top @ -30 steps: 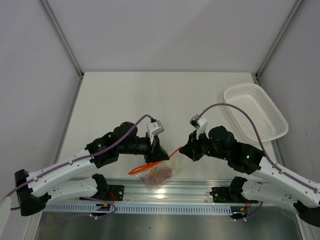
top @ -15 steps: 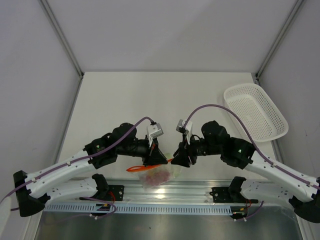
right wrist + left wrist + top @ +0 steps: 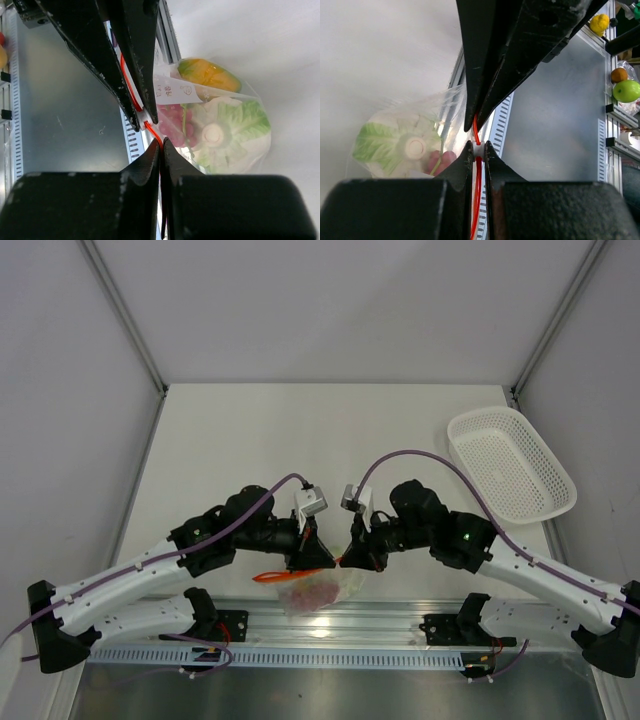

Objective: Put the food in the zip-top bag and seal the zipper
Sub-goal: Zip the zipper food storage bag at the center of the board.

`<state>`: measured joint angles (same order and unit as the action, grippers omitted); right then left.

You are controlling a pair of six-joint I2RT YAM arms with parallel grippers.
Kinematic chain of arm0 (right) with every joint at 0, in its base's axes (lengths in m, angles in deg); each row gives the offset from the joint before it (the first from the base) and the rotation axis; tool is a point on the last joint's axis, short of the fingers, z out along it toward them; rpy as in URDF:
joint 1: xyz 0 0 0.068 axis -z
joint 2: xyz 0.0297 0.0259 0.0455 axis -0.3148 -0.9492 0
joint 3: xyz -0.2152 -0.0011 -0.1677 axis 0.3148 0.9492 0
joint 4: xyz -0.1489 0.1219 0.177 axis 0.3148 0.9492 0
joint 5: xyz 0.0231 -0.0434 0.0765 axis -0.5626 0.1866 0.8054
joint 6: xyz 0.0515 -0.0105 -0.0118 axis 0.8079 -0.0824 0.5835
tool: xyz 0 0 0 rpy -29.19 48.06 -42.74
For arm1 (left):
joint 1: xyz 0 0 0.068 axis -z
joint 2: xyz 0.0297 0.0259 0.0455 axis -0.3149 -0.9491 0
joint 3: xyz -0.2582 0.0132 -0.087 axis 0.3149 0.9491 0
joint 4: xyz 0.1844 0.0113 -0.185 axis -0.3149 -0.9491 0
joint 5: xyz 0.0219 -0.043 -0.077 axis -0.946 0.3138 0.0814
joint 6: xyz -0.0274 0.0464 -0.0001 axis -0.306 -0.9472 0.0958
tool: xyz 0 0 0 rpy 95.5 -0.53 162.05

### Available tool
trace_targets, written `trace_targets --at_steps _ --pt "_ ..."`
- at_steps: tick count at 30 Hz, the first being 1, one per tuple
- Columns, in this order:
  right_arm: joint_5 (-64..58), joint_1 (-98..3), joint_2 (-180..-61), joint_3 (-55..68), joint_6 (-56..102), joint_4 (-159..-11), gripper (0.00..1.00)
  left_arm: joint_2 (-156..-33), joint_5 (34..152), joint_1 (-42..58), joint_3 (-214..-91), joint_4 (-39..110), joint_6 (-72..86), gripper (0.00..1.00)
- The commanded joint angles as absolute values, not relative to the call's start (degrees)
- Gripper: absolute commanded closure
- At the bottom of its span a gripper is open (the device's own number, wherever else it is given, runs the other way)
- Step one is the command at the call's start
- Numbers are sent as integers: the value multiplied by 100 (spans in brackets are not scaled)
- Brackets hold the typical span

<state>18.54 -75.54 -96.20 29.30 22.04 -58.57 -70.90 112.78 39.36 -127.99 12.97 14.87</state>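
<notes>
Between left gripper tips: the zipper.

I see the clear zip-top bag at the near edge of the table, its orange-red zipper taut, holding grapes, a yellow-orange fruit and a leafy green piece.

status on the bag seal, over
Left gripper and right gripper both shut on the thin orange-red zipper strip, close together. Toy food inside the crinkly clear plastic bag. Nothing seen in the way.
</notes>
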Motion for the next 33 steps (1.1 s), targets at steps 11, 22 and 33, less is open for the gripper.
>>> trace_targets --at_steps 11,22,33 --pt "1280 -7495 -9261 2714 1760 -5255 100 -6635 11103 3816 -12843 842 1386 99" --pt "867 -7363 -8865 2917 1874 -5071 100 -5590 10488 3798 -12562 -2 1596 99" --pt "471 -7223 -8435 2934 2050 -4912 100 -4693 9635 3798 -12518 -995 2053 96"
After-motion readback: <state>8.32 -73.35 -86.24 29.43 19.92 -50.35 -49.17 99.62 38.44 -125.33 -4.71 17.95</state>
